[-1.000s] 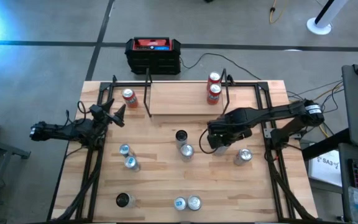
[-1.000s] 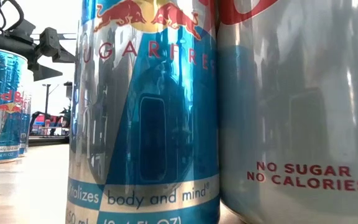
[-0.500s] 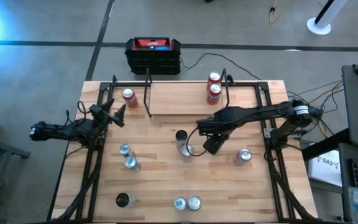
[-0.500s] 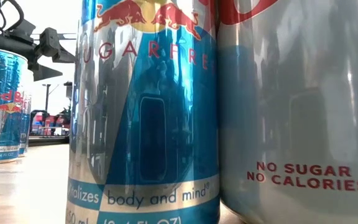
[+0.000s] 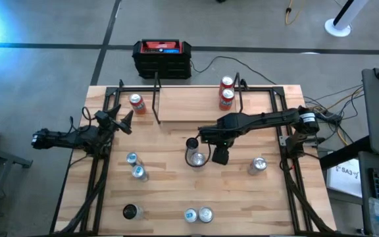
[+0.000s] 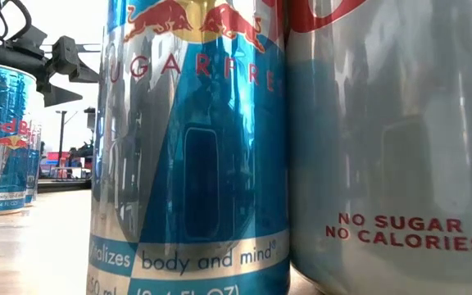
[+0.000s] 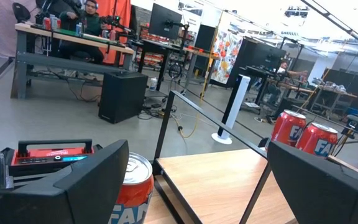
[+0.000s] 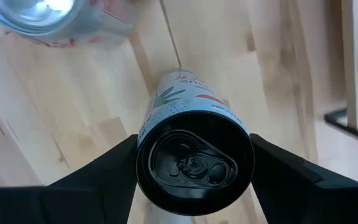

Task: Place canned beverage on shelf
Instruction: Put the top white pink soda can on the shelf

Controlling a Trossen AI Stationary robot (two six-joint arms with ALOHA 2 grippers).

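The shelf (image 5: 199,105), a light wood board on thin black posts, stands at the table's far side and shows in the left wrist view too (image 7: 210,180). Two red cans (image 5: 226,91) stand at its right end. A black-topped can (image 5: 191,143) stands upright at mid-table. My right gripper (image 5: 199,139) points down just right of it, over another black-topped can, open, with a finger on either side of that can's top (image 8: 194,165). My left gripper (image 5: 120,122) waits open at the table's left edge, facing a red can (image 7: 132,186). My right gripper comes at this other can from above, its fingers (image 8: 104,168) beside the top rim (image 8: 143,155) on two opposite sides. They touch the can. The can is upright.
A silver can (image 5: 195,158) stands just near of the black-topped one, another (image 5: 257,164) to the right. Two blue cans (image 5: 135,165) stand at mid-left, and several more near the front edge (image 5: 198,214). A black box with a red top (image 5: 162,56) sits beyond the far edge.
My right gripper has travelled toward the table's left, from mid-right to just right of the mid-table black-topped can, rolling about its own axis as it went. The can between its fingers has moved with it; no other can has moved.
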